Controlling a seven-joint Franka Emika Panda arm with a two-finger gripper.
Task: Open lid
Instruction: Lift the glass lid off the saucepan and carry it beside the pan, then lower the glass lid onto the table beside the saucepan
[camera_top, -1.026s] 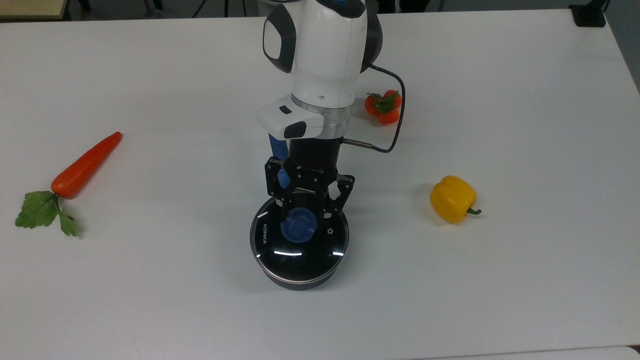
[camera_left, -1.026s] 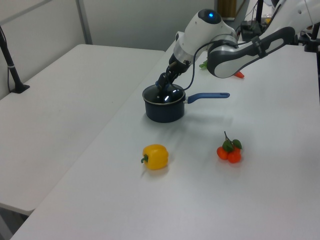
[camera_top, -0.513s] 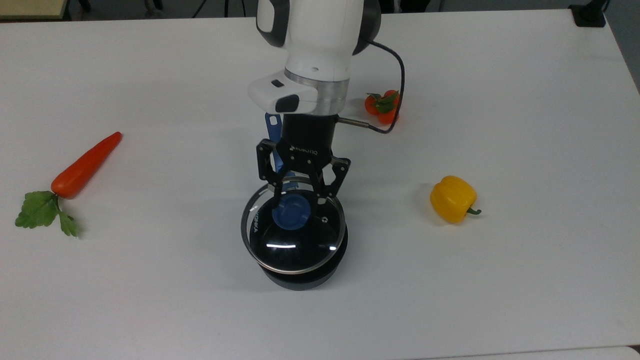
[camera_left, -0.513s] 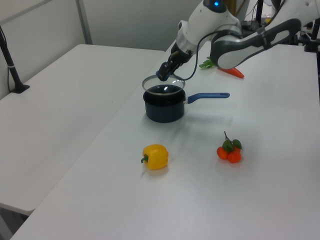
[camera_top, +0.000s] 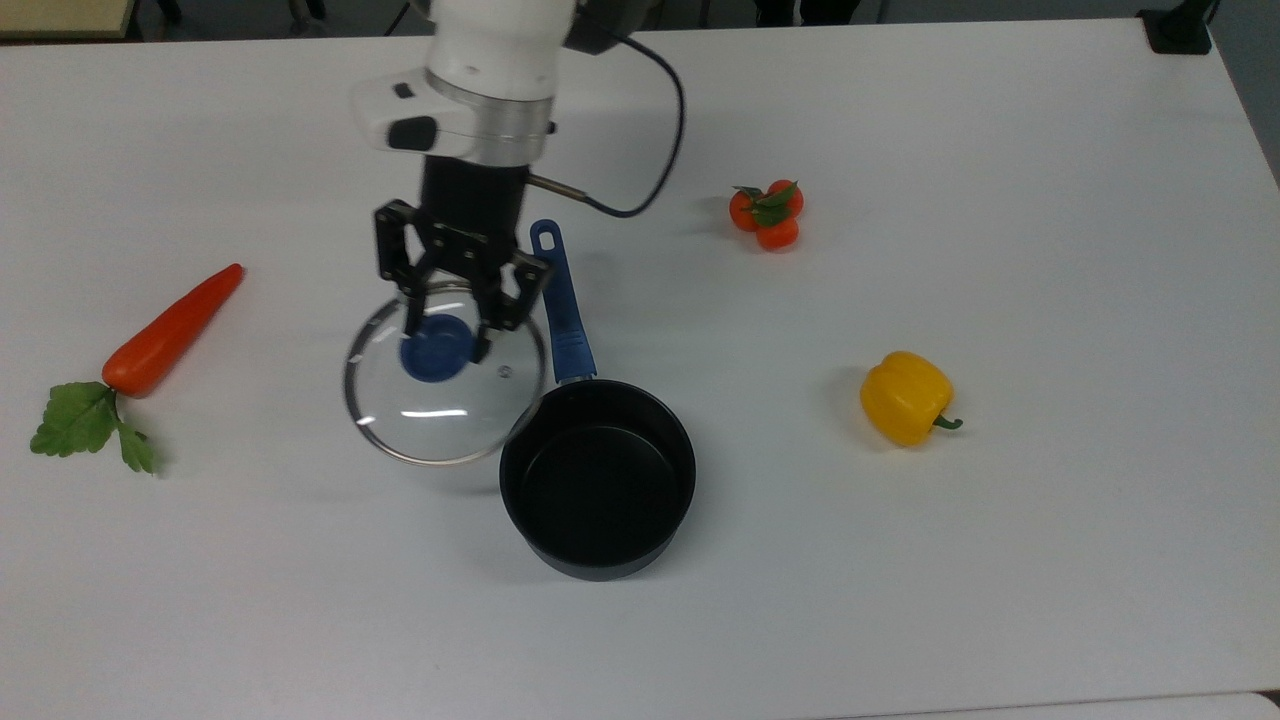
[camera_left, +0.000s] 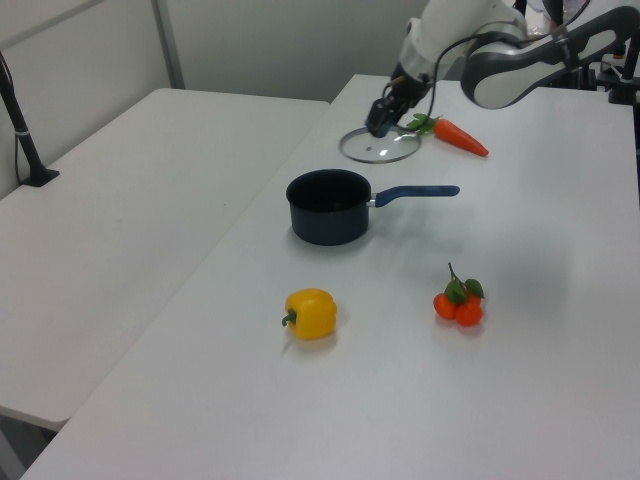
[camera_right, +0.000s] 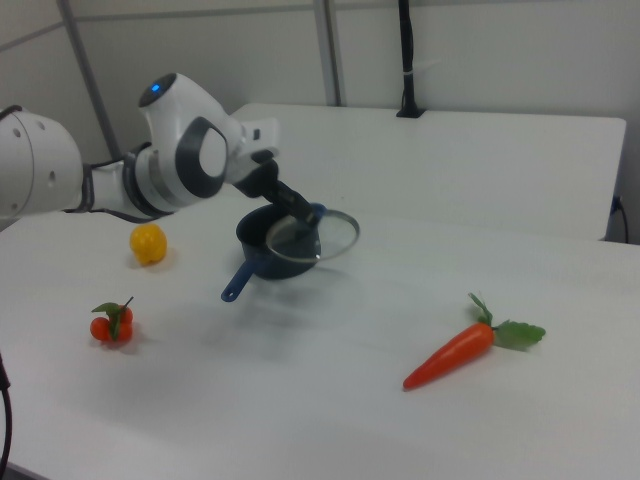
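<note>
The gripper (camera_top: 445, 343) pinches the knob of the lid (camera_top: 445, 385), held above bare desk (camera_top: 1000, 600), beside the uncovered pot (camera_top: 598, 480), whose inside is bare.

Plain white tabletop (camera_top: 1050, 560) – a second white table (camera_left: 110, 190) sits next to it, grey wall (camera_right: 500, 50) behind.

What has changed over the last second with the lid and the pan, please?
The gripper, shut on the blue knob throughout, lifted the lid off the saucepan and carried it toward the top view's left, toward the carrot. The pan now stands open and has not moved. The carrot, yellow pepper and tomatoes stayed put.
</note>
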